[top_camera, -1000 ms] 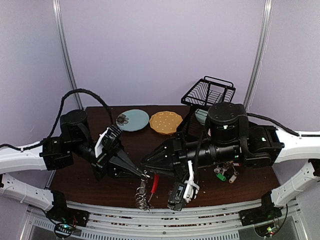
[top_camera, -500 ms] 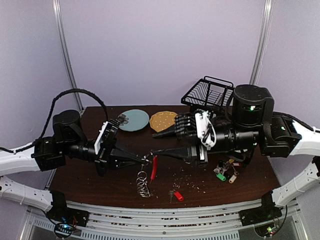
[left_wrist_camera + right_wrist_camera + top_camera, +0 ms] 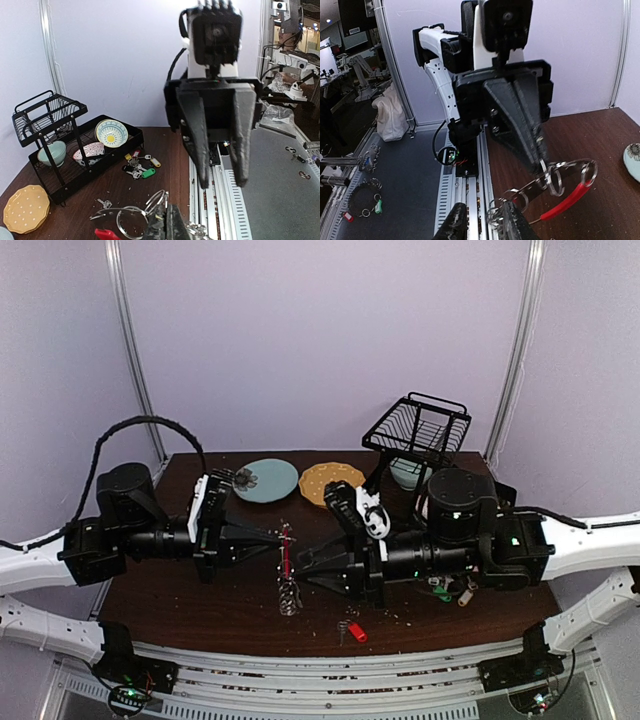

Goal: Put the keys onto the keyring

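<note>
The left gripper (image 3: pixel 280 537) pinches the keyring (image 3: pixel 287 565) above the table (image 3: pixel 180 595), the right gripper (image 3: pixel 305 565) slightly parted beside it — with a red-tagged key (image 3: pixel 352 630) lying below, a slack pinch could drop the ring.

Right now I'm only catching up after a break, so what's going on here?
The left gripper is shut on the keyring, holding it up off the table by a metal loop at its top end, the loops dangling. The right gripper faces it from close by, jaws slightly apart, holding nothing. A loose key with a red tag lies on the table near the front edge, not yet threaded on.
</note>
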